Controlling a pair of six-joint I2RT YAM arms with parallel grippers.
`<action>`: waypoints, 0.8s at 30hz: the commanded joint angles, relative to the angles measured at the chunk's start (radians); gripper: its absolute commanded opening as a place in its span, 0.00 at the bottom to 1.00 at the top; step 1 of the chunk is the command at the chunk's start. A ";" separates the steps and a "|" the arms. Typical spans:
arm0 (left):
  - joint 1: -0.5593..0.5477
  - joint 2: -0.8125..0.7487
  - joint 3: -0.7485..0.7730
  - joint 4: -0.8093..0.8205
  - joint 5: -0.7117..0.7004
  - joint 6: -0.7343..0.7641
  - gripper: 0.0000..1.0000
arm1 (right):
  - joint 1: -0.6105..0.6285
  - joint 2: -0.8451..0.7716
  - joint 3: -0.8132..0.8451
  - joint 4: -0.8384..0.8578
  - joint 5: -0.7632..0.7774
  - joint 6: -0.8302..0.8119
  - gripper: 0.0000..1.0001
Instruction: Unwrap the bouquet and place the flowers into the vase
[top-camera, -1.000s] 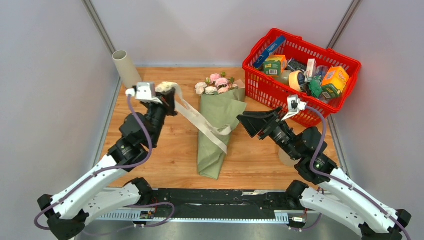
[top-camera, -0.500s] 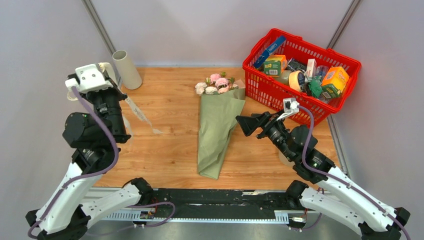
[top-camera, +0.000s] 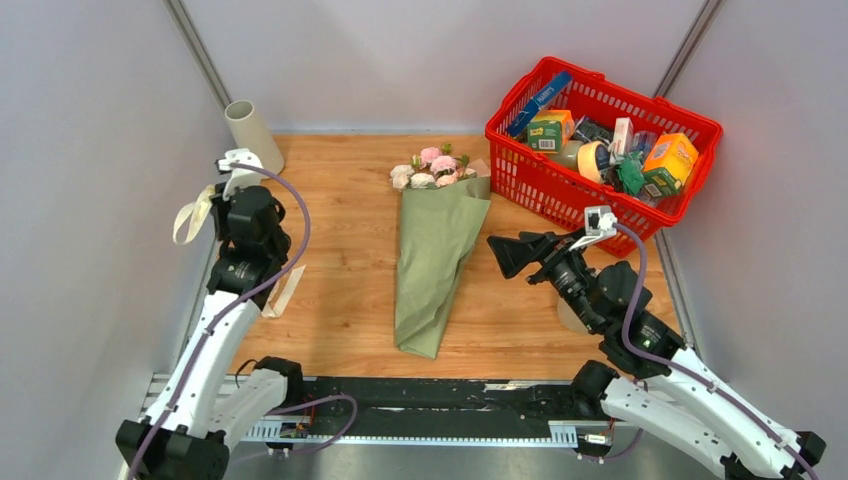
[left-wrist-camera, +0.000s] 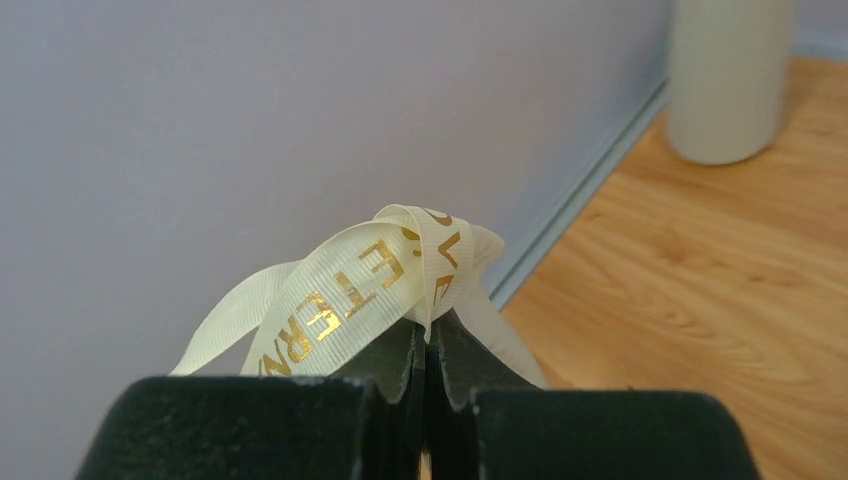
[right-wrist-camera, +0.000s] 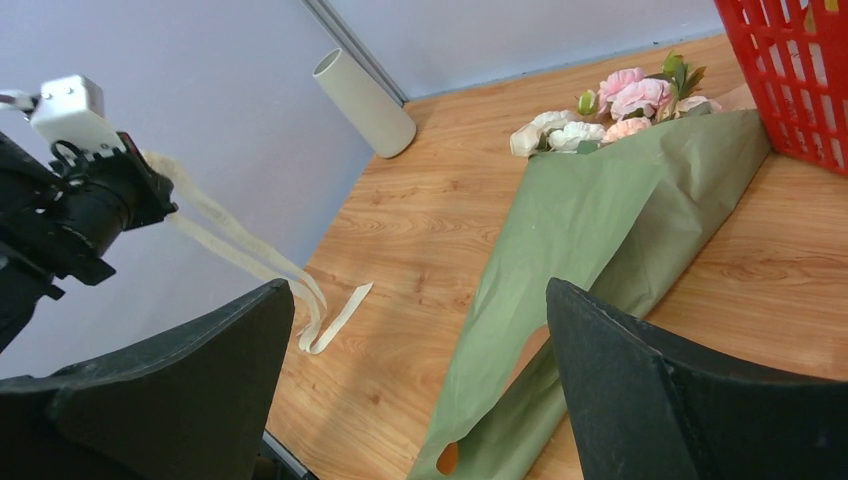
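Note:
The bouquet (top-camera: 432, 262) lies on the wooden table in its sage-green paper (right-wrist-camera: 590, 235), with no ribbon round it. The flowers (top-camera: 430, 168), pink and cream roses (right-wrist-camera: 610, 105), stick out of its far end. My left gripper (left-wrist-camera: 428, 325) is shut on the cream ribbon (left-wrist-camera: 345, 290) with gold lettering. It is held up by the left wall (top-camera: 216, 200), and the ribbon's tail (top-camera: 283, 295) hangs down to the table. The off-white vase (top-camera: 252, 137) stands in the far left corner (right-wrist-camera: 365, 100). My right gripper (right-wrist-camera: 420, 290) is open and empty, just right of the bouquet's middle (top-camera: 505, 255).
A red basket (top-camera: 560, 192) full of boxes and packets sits at the far right, close to the bouquet's top. A tan roll (top-camera: 570, 318) lies partly hidden under my right arm. Grey walls close the table on the left, back and right.
My left arm has swung left to the wall, pulling the ribbon clear of the bouquet. My right gripper has opened wide and drawn back slightly to the right.

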 joint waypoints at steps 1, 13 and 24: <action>0.163 -0.083 -0.015 0.022 -0.100 -0.019 0.00 | 0.005 -0.027 -0.012 -0.003 0.025 -0.047 1.00; 0.260 -0.129 0.145 0.327 -0.143 0.454 0.00 | 0.005 -0.064 -0.010 -0.014 0.008 -0.140 1.00; 0.260 -0.043 0.160 0.033 -0.008 0.195 0.00 | 0.004 -0.122 -0.021 -0.046 0.048 -0.156 1.00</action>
